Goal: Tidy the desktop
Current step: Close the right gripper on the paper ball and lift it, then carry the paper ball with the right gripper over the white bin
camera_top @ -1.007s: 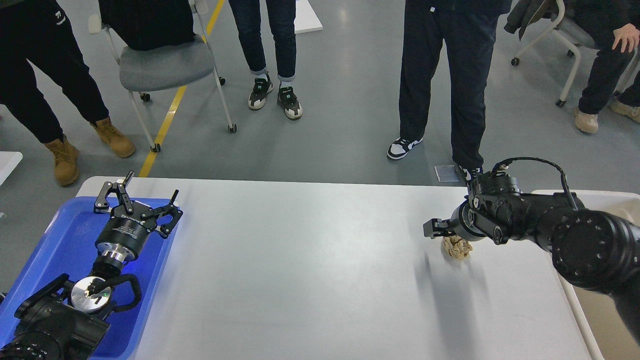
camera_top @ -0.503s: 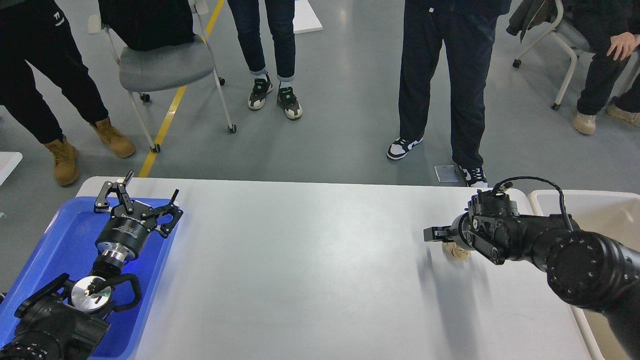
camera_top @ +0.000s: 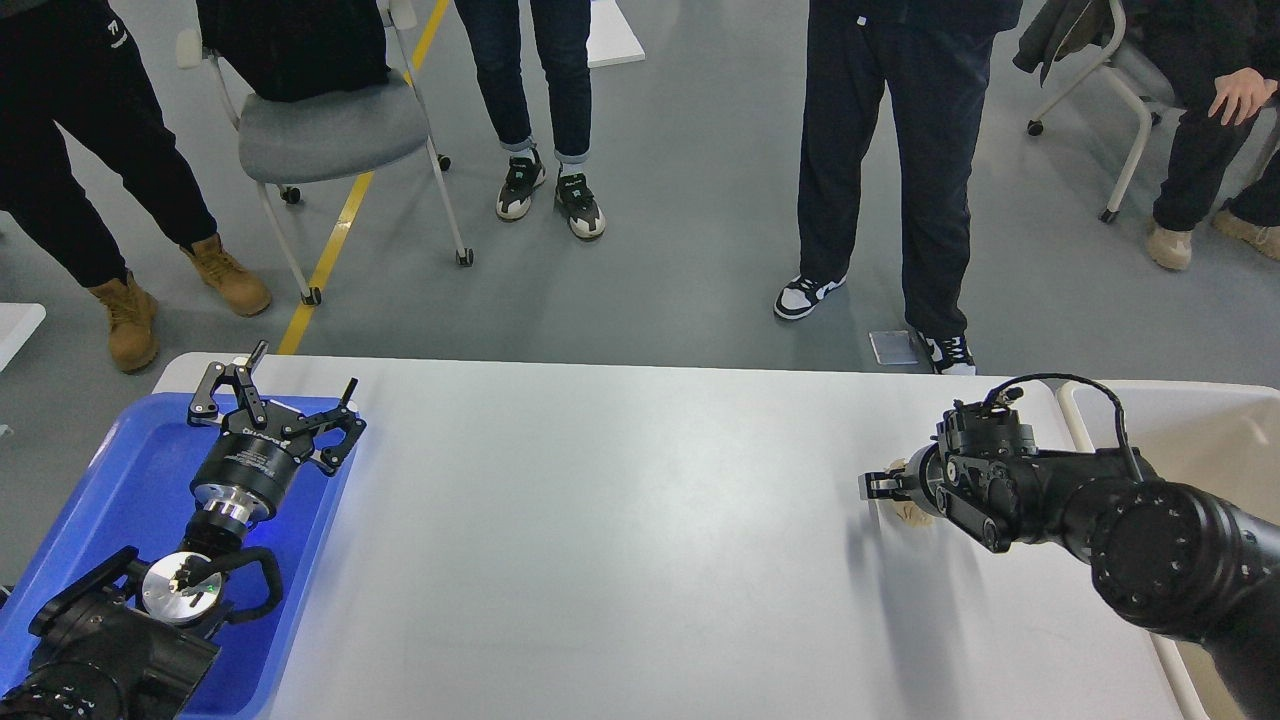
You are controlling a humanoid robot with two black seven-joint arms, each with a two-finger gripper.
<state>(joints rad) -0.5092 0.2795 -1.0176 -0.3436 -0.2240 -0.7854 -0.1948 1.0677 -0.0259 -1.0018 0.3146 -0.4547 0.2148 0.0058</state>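
Our right pincer low on the counter, over crumpled paper, grip unclear, left pincer spread empty above the blue tray

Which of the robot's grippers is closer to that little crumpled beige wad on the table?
The right gripper: it sits right at the crumpled wad, partly hiding it. The left gripper hangs far across the desktop, over the blue tray.

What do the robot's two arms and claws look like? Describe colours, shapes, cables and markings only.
Both arms are black, built from rounded cylindrical segments. The left claw has two skeletal black linkage fingers on a drum with small white lettering, above a silver ring and disc. The right claw is dark and compact, and a thin black cable arches over its wrist.
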